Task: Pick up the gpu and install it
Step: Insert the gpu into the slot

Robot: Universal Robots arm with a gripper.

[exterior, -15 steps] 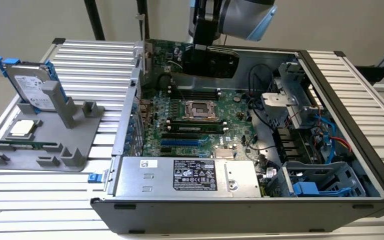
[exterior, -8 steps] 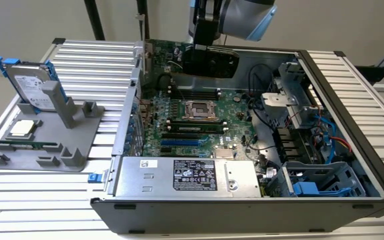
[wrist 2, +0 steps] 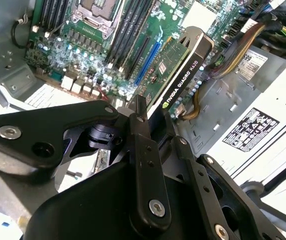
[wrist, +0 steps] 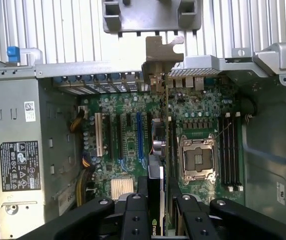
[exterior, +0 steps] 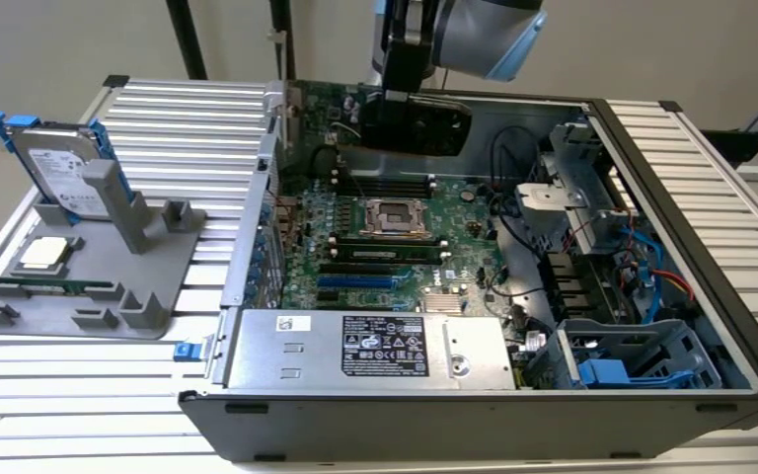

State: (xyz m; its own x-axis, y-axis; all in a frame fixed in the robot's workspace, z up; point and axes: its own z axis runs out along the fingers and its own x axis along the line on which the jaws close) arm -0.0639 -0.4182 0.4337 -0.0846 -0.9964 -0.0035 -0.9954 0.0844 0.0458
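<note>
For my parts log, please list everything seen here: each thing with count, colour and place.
gpu: 1, black and green, held over the open case
case: 1, dark grey, on the table
motherboard: 1, green, inside the case
power supply: 1, silver, inside the case
holder: 1, grey, on the table beside the case
hard drive: 1, silver with blue frame, upright in the holder
chip: 1, silver, on the holder
memory stick: 1, green, on the holder
table: 1, silver slats, under everything
arm: 1, grey and blue, above the case
pincer: 1, black, shut on the gpu
</note>
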